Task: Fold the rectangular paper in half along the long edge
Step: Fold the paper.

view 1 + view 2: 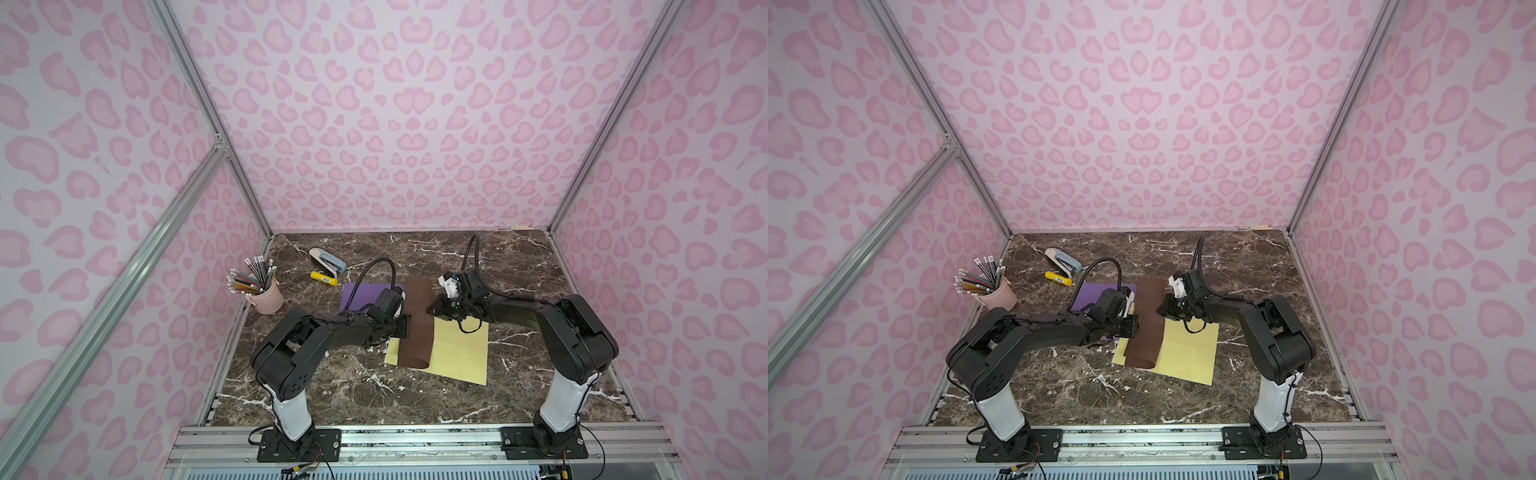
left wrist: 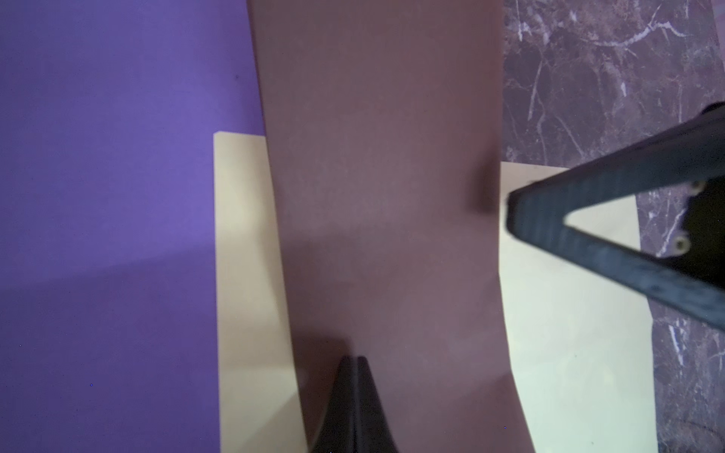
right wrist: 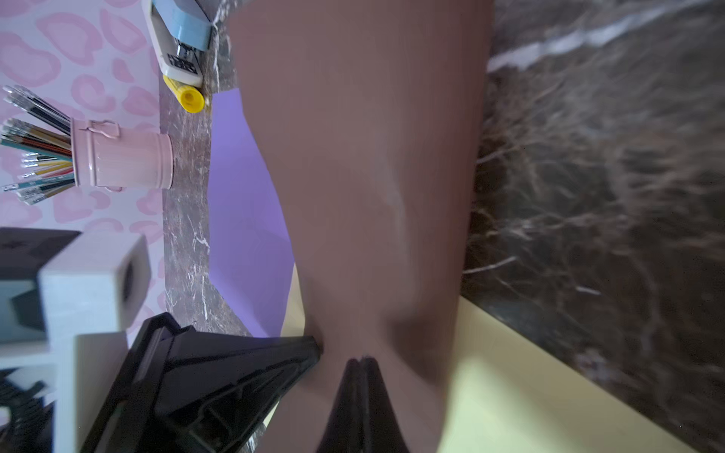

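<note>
Nearest the viewer, a metal rail (image 1: pixel 415 440) carries the left arm (image 1: pixel 286 361) and the right arm (image 1: pixel 573 332), which reach inward over a dark marble table (image 1: pixel 374 399). Between them lies the brown paper (image 1: pixel 417 332), already doubled into a long narrow strip. It rests across a yellow sheet (image 1: pixel 457 353) and reaches back beside a purple sheet (image 1: pixel 357 295). The left gripper (image 1: pixel 406 327) meets 1 long side of the strip and the right gripper (image 1: pixel 432 309) meets the opposite side, both with jaws fully closed. The wrist views are blurred, so I cannot say whether they pinch the paper or only press on it. The strip's near end shows a rounded loop, so the fold looks uncreased. To finish well, 1 claw should likely pin the matched long edges while the other presses along the loop from the middle outward, slowly, so the layers don't slide apart.
</note>
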`<state>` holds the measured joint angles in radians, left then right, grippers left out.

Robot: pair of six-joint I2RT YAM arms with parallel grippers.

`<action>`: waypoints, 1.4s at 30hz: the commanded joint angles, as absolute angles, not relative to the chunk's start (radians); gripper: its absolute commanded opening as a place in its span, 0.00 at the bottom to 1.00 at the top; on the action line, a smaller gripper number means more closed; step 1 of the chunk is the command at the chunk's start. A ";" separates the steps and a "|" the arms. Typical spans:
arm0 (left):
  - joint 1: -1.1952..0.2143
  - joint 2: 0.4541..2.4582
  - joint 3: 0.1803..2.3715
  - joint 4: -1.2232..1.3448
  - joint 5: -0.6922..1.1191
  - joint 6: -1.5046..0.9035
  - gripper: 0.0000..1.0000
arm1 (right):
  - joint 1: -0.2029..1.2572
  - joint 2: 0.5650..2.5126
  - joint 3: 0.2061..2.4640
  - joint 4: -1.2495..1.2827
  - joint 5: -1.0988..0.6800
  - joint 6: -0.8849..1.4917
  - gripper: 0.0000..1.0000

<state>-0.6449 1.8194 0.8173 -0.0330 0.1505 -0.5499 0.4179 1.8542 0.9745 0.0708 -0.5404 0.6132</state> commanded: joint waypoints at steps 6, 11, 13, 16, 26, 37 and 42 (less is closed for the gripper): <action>-0.644 1.824 0.819 -0.072 0.138 -0.544 0.04 | 0.325 1.861 0.870 0.114 -0.530 0.627 0.00; -0.644 1.819 0.817 -0.080 0.133 -0.539 0.04 | 0.255 1.796 0.834 0.041 -0.545 0.559 0.00; -0.644 1.816 0.815 -0.082 0.131 -0.538 0.04 | 0.267 1.760 0.848 0.028 -0.554 0.554 0.00; -0.644 1.816 0.816 -0.085 0.133 -0.537 0.04 | 0.320 1.756 0.912 0.011 -0.555 0.556 0.00; -0.644 1.821 0.824 -0.086 0.134 -0.538 0.04 | 0.374 1.963 1.076 0.073 -0.535 0.617 0.00; -0.644 1.816 0.819 -0.091 0.132 -0.538 0.04 | 0.285 1.925 0.994 0.015 -0.510 0.547 0.00; -0.644 1.815 0.817 -0.092 0.127 -0.539 0.04 | 0.297 1.874 1.069 -0.046 -0.509 0.526 0.00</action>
<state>-0.6453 1.8183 0.8215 -0.0418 0.1490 -0.5468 0.2928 1.8965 1.0313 0.0021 -0.5369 0.5579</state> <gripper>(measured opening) 0.051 0.061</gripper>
